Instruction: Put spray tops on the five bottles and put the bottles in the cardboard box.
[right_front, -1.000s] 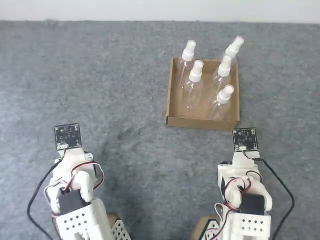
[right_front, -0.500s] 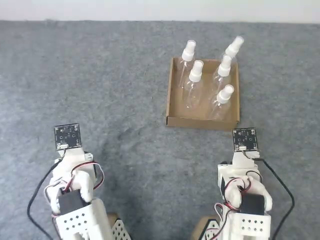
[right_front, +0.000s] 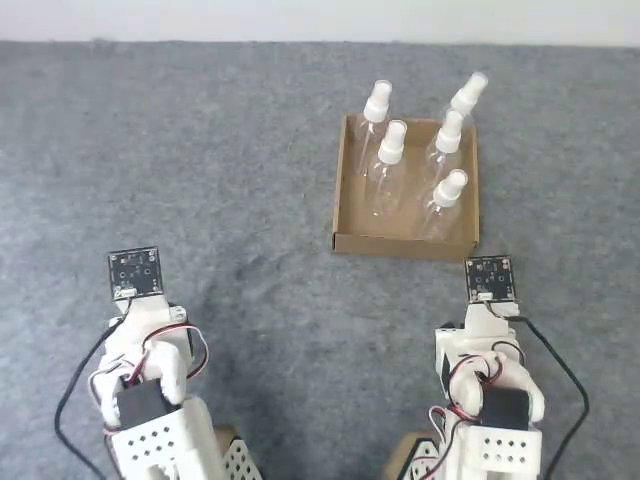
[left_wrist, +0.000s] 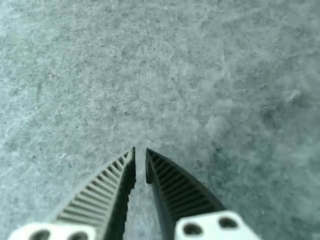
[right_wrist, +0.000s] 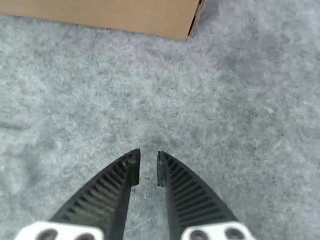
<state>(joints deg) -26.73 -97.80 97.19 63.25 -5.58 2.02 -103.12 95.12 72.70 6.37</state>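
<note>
The cardboard box (right_front: 345, 190) stands on the grey carpet at the far right of centre. Several clear bottles (right_front: 383, 175) with white spray tops (right_front: 392, 140) lie inside it, and two tops poke over its far wall. My left gripper (left_wrist: 140, 150) hangs shut over bare carpet at the near left, holding nothing. At the near right, my right gripper (right_wrist: 148, 152) is also shut and holds nothing, a short way in front of the box's near wall (right_wrist: 100, 15). Both arms (right_front: 140, 340) are folded back toward their bases.
Grey carpet (right_front: 200, 150) covers the whole table. The left arm's wrist camera (right_front: 135, 272) and the right arm's wrist camera (right_front: 490, 278) face down in the high view. A pale wall edge runs along the far side.
</note>
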